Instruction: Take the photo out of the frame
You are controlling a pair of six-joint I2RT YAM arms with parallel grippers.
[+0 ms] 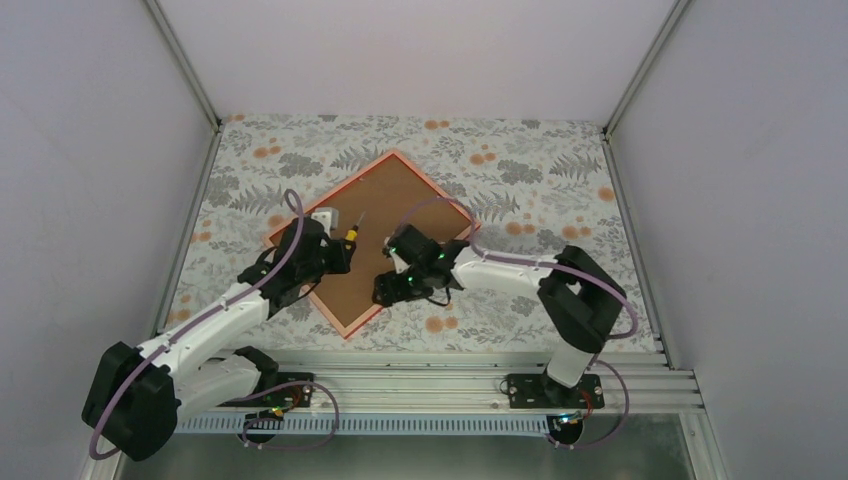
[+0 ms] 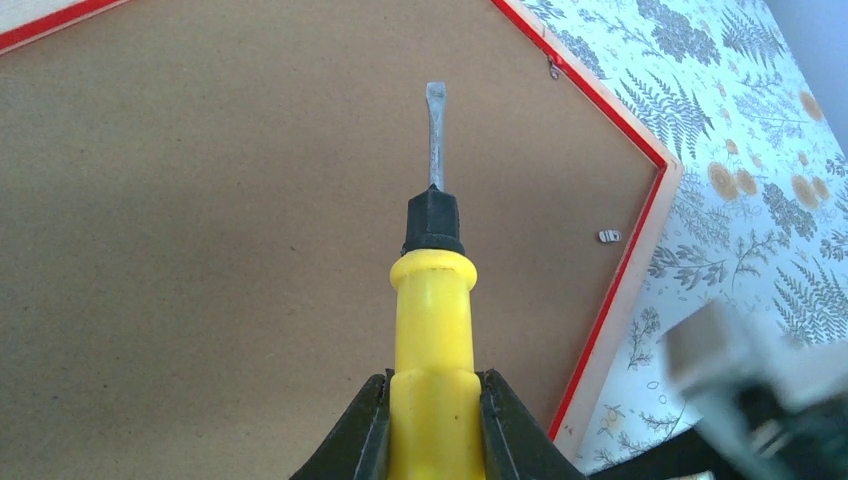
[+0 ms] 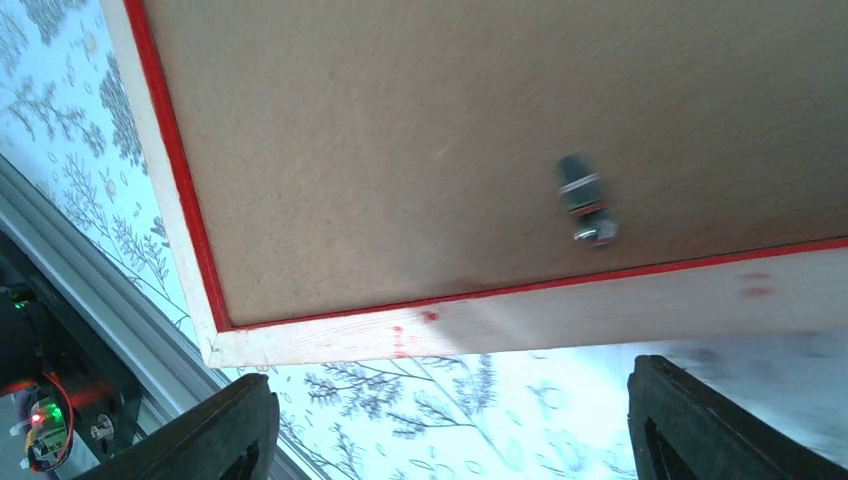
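The frame (image 1: 385, 205) lies face down on the worktop (image 1: 560, 190). We see our left hand (image 2: 435, 440) clamped on a yellow-handled screwdriver (image 2: 432, 320), blade above the frame's rear; our right hand (image 3: 455, 425) gapes wide, holding nothing, beside the frame's near edge.

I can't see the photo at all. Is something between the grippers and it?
Yes. The frame lies face down, and its brown backing board covers the whole opening, so the photo is hidden beneath. Small metal tabs at the frame's inner edge appear to pin the board. The left gripper holds a screwdriver above it.
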